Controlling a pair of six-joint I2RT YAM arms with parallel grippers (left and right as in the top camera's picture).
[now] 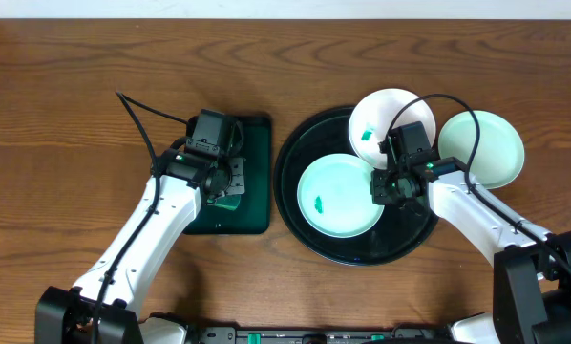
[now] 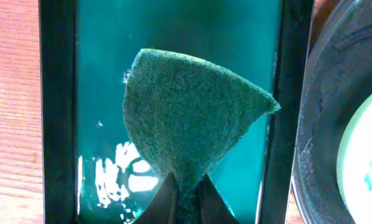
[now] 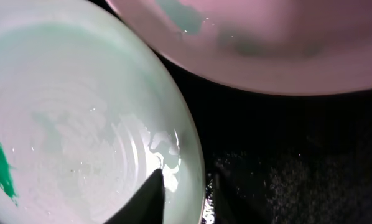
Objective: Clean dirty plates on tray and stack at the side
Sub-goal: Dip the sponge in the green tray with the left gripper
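Note:
A round black tray (image 1: 410, 244) holds a pale-mint plate (image 1: 338, 196) with a small green smudge. A second white plate (image 1: 376, 119) with a green smudge leans on the tray's far rim. A third plate (image 1: 486, 148) lies on the table to the right of the tray. My right gripper (image 3: 186, 190) is part open over the right rim of the mint plate (image 3: 80, 124), one finger inside and one outside. My left gripper (image 2: 185, 199) is shut on a green sponge (image 2: 189, 118) over the rectangular dark green tray (image 2: 99, 74).
The rectangular green tray (image 1: 257, 205) sits just left of the black tray, with wet patches on its floor. The black tray's rim (image 2: 323, 124) is close on the right in the left wrist view. Bare wooden table surrounds both.

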